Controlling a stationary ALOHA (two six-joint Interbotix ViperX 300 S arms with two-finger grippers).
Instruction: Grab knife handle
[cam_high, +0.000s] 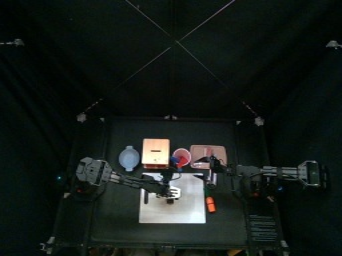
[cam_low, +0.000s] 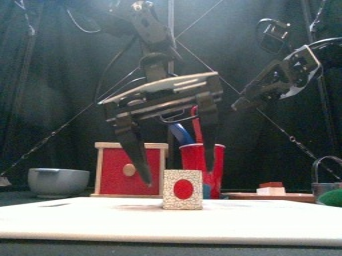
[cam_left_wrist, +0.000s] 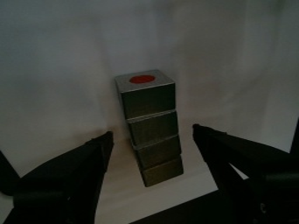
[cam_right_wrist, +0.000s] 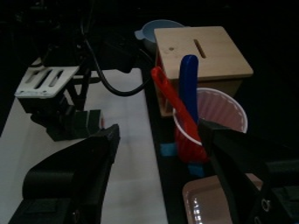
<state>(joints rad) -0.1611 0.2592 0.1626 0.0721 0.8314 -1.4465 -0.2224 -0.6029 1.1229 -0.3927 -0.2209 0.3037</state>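
Two handles stick up out of a red cup (cam_right_wrist: 222, 109) (cam_low: 201, 160): a blue one (cam_right_wrist: 190, 80) (cam_low: 182, 131) and a red one (cam_right_wrist: 162, 87). I cannot tell which is the knife's. My right gripper (cam_right_wrist: 158, 175) (cam_low: 274, 85) hangs open, short of the cup and above it, with nothing between its jaws. My left gripper (cam_left_wrist: 149, 138) (cam_low: 167, 125) is open too. It hovers over a row of four green blocks with a red dot (cam_left_wrist: 146, 96) (cam_low: 183, 188) at one end on the white mat (cam_high: 174, 205), one jaw on each side and not touching it.
A wooden box (cam_right_wrist: 205, 48) (cam_low: 131, 168) stands beside the cup, with a grey-blue bowl (cam_low: 58, 180) (cam_high: 127, 157) further left. A pink tray (cam_right_wrist: 222, 199) lies near the right gripper. An orange object (cam_high: 211, 205) rests at the mat's right edge.
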